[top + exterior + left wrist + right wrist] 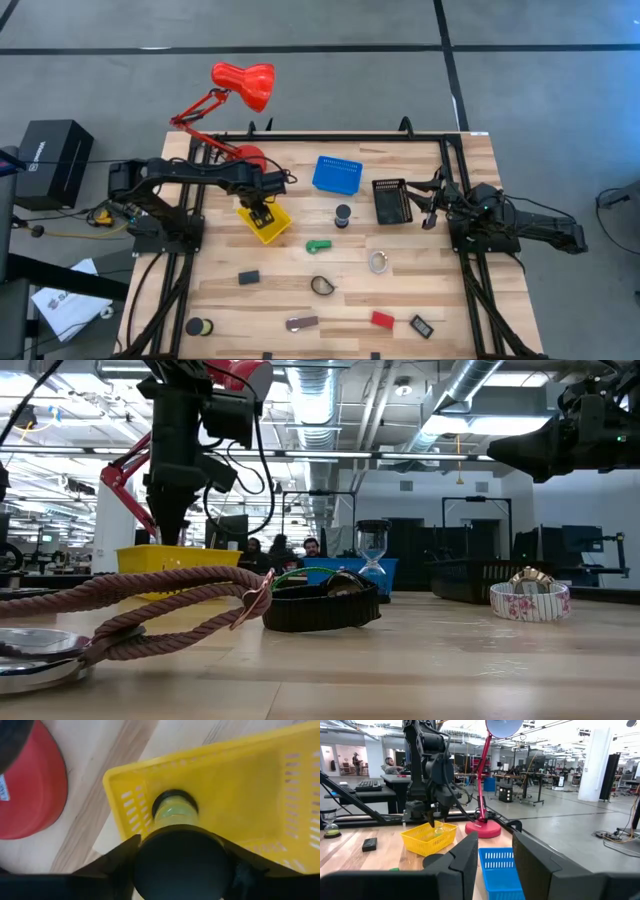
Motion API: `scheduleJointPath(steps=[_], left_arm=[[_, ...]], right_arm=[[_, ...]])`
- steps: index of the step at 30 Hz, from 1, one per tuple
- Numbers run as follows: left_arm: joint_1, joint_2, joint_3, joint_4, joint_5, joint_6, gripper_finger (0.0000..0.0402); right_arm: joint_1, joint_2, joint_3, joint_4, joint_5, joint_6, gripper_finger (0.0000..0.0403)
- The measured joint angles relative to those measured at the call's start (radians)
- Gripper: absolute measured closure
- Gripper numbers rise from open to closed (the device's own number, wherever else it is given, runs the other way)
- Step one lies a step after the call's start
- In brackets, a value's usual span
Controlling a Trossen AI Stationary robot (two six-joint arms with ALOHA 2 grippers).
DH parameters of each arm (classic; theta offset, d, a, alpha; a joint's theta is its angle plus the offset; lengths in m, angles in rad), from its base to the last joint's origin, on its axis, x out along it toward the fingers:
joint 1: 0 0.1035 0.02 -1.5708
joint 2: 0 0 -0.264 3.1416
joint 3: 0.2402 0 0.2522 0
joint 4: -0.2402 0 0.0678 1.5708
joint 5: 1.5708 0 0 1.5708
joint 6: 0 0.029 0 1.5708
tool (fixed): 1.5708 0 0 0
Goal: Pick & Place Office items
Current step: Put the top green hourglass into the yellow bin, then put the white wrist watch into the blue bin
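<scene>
My left gripper (262, 212) hangs over the yellow basket (272, 229) and is letting go of a black-capped hourglass with a yellow-green middle (172, 815). The right wrist view shows that hourglass (438, 827) reaching down into the yellow basket (422, 841). My right gripper (430, 212) waits open beside the black basket (392, 201); its fingers (465, 857) stand apart. Lying loose on the table are a black-capped hourglass (343, 214), green piece (318, 245), clear ring (378, 262), black block (248, 277), black loop (322, 286), brownish bar (301, 323), red block (382, 319), another black block (421, 325) and a second hourglass (200, 326). My left gripper has the hourglass's upper black cap (150, 865) between its two opening fingers, one on each side. The fingers come from above, pointing down. The hourglass is upright below them, its lower cap (175, 800) inside the yellow basket; whether it touches the basket floor I cannot tell.
The red lamp's base (247, 157) stands just beyond the yellow basket, its head (245, 83) past the table's far edge. A blue basket (337, 173) sits at the far middle. In the low view, a braided cord (130, 605) lies close to the camera.
</scene>
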State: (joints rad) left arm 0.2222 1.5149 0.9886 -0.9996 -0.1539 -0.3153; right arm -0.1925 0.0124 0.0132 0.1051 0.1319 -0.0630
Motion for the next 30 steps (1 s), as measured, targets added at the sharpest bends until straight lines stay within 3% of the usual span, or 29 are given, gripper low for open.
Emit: scheduleJointPath(steps=[4,9,17,30], left_arm=[[0.000,-0.034,-0.001,0.008,0.000,-0.005,0.0126],[0.000,-0.079,-0.001,0.014,-0.001,-0.035,0.0104],[0.000,-0.179,-0.001,0.016,-0.003,-0.030,0.0099],[-0.038,-0.442,-0.001,0.076,-0.003,-0.084,0.0105]], right_arm=[[0.000,0.000,0.000,0.000,0.000,0.000,0.0290],[0.000,0.000,0.000,0.000,0.000,0.003,0.0290],[0.000,0.000,0.000,0.000,0.000,0.002,0.0290],[0.000,0.000,0.000,0.000,0.000,0.002,0.0290]])
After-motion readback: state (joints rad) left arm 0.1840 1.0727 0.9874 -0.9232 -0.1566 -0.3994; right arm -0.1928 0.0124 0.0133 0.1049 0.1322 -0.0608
